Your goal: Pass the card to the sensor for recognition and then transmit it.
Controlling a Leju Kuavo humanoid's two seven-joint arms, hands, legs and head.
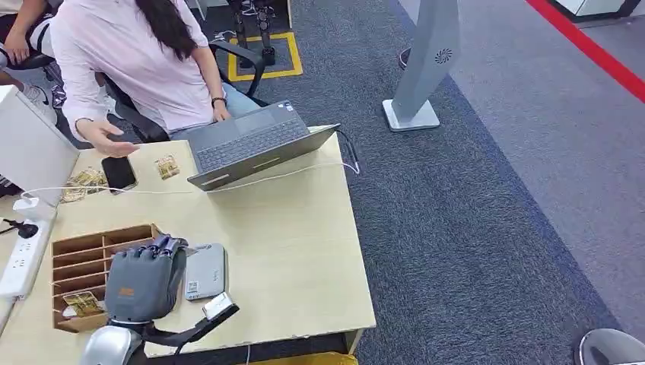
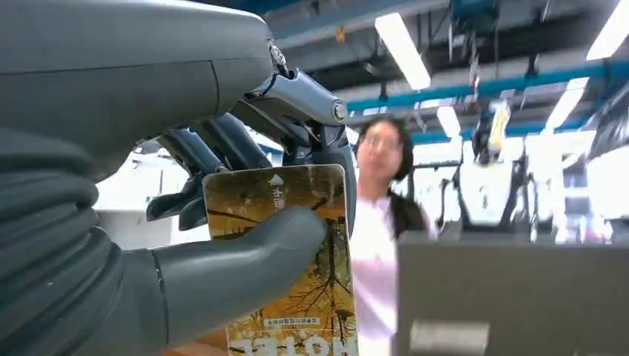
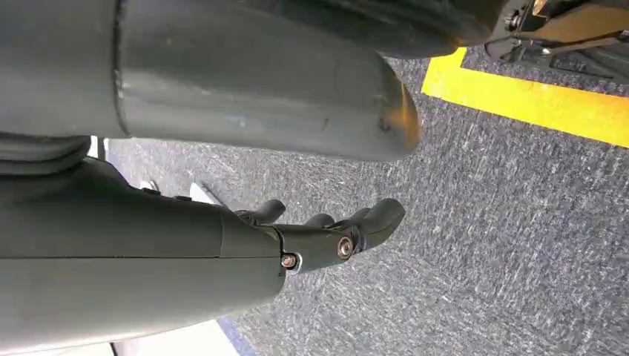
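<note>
The left hand (image 2: 185,245) is grasping the card (image 2: 297,297), the thumb pressing on its face and the darker fingers (image 2: 222,144) standing behind it; the low end of the card is cut off by the frame. In the head view the back of this hand is hiding the card completely. It is hanging over the near part of the table (image 1: 304,266), between the wooden organizer (image 1: 84,255) and the grey sensor (image 1: 206,271), partly covering the sensor's edge. The organizer is divided into slots, and one yellowish card (image 1: 82,303) is lying in its near compartment; what is in the other slots is hard to make out. The right hand (image 3: 326,230) is hanging over grey carpet (image 3: 482,222), released, its fingers loosely bent and holding nothing. Farther on the table, a phone (image 1: 119,172) and loose cards (image 1: 166,166) are lying near a laptop (image 1: 255,144). A person (image 1: 129,61) is sitting behind it, blurred in the left wrist view
</note>
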